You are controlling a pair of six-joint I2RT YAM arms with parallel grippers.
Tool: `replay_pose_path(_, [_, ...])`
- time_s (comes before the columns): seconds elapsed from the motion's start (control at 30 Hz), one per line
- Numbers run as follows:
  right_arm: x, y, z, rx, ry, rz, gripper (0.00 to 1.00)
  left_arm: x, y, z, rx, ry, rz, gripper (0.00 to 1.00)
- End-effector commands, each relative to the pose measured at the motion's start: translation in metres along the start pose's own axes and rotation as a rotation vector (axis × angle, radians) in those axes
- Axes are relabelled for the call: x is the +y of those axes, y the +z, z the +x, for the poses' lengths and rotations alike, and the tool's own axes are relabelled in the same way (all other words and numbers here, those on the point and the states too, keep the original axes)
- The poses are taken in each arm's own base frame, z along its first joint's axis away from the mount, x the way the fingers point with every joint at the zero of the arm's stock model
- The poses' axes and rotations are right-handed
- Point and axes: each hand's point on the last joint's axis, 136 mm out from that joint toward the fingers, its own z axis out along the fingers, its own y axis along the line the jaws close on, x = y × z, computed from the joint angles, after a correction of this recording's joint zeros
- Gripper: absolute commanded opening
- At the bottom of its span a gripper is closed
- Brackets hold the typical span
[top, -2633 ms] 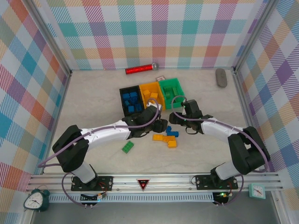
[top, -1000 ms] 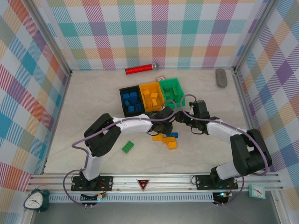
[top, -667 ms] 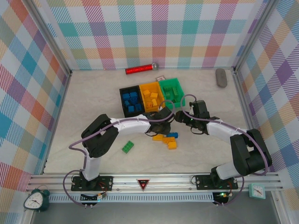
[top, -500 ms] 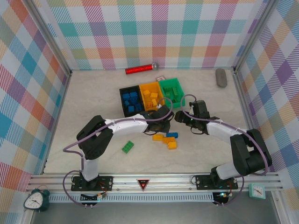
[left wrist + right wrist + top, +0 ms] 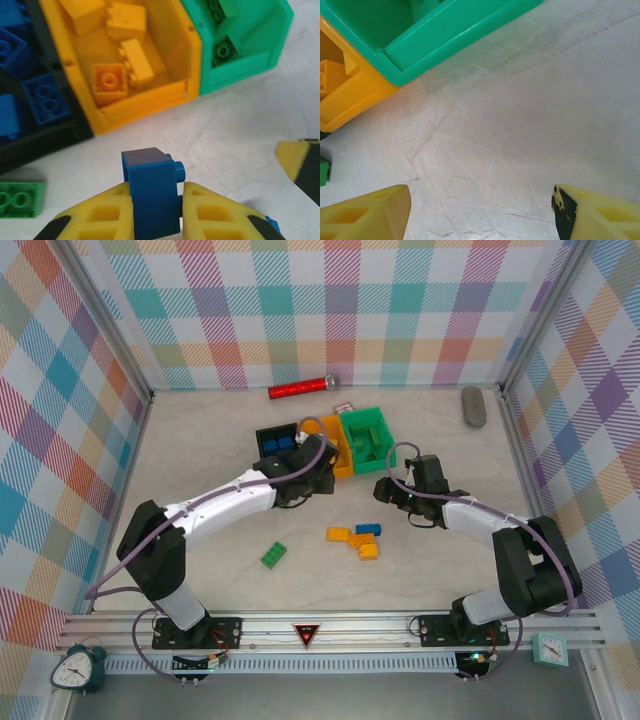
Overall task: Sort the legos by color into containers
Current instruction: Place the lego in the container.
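1. Your left gripper point(image 5: 156, 196) is clamped tight on a blue brick point(image 5: 150, 175), which stands upright out of the fingers just short of the near wall of the orange bin point(image 5: 145, 102). The fingers pinch only the brick's lower half, so a quick swing could twist it or shake it loose.
2. Blue bricks belong in the black bin point(image 5: 35, 147), which touches the orange bin on the side away from the green bin point(image 5: 240, 65). Let go too soon and the brick drops among the orange ones, or onto the table point(image 5: 510, 125).
3. Cross low and the brick or a finger could catch the orange bin's rim and shove the whole row.
4. Your right gripper point(image 5: 480, 202) stands wide open, holding nothing, over bare table just off the green bin's near corner. It is near the left one; move both at once and they may knock.
5. Loose legos point(image 5: 338, 534) lie on the table nearer you than the orange bin; a sagging arm could scatter them.
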Motion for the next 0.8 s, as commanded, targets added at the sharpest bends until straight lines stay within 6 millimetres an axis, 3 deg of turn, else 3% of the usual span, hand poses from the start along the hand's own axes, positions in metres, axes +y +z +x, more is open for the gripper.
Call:
replay_pose_path(0.0, [0.002, -0.002, -0.001, -0.011, 0.005, -0.018, 0.75, 0.031, -0.016, -0.018, -0.026, -0.019, -0.064, 0.0])
replay_pose_path(0.2, [0.002, -0.003, -0.002, -0.014, 0.005, -0.02, 0.75, 0.068, -0.015, -0.047, -0.059, -0.093, -0.092, 0.0])
replay_pose_path(0.43, [0.002, -0.003, -0.001, -0.014, 0.005, -0.024, 0.75, 0.093, 0.01, -0.077, -0.069, -0.178, -0.07, 0.0])
replay_pose_path(0.47, [0.002, -0.002, -0.001, -0.013, 0.006, -0.023, 0.75, 0.096, 0.014, -0.079, -0.062, -0.185, -0.071, 0.03])
replay_pose_path(0.57, [0.002, -0.003, -0.001, -0.011, 0.005, -0.019, 0.75, 0.103, 0.027, -0.085, -0.04, -0.216, -0.079, 0.29])
replay_pose_path(0.77, [0.001, -0.005, -0.002, -0.022, 0.0, -0.016, 0.75, 0.094, 0.034, -0.087, -0.043, -0.252, 0.0, 0.65])
